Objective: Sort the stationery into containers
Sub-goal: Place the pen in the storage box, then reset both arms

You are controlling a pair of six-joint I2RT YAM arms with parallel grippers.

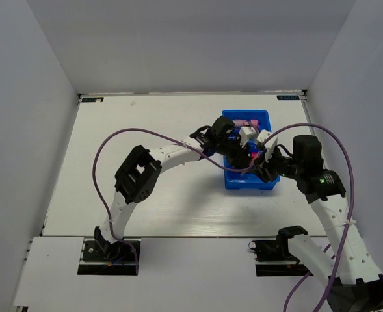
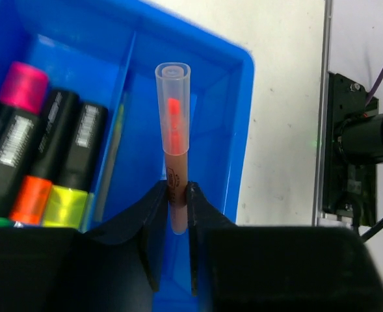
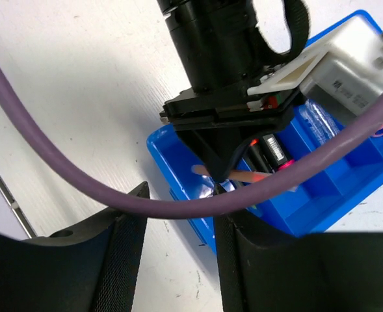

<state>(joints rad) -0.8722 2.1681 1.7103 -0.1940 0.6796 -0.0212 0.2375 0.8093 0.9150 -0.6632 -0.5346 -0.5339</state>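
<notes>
My left gripper (image 2: 177, 192) is shut on a thin tan pen (image 2: 173, 130) with a clear cap and a red tip. It holds the pen over the end compartment of the blue bin (image 2: 237, 97). The neighbouring compartment holds black highlighters with pink (image 2: 23, 88), orange (image 2: 32, 198) and yellow (image 2: 67, 205) caps. From above, the bin (image 1: 233, 183) sits right of centre with a pink tube (image 1: 243, 123) at its far end. My right gripper (image 3: 178, 253) stands open and empty beside the bin's near corner (image 3: 171, 156). It faces the left gripper (image 3: 220, 182) and the tan pen (image 3: 246, 176).
A purple cable (image 3: 178, 211) sags across the right wrist view, just in front of the open fingers. Both arms crowd over the bin (image 1: 246, 153). The white table (image 1: 145, 195) is walled on the left, the right and at the back.
</notes>
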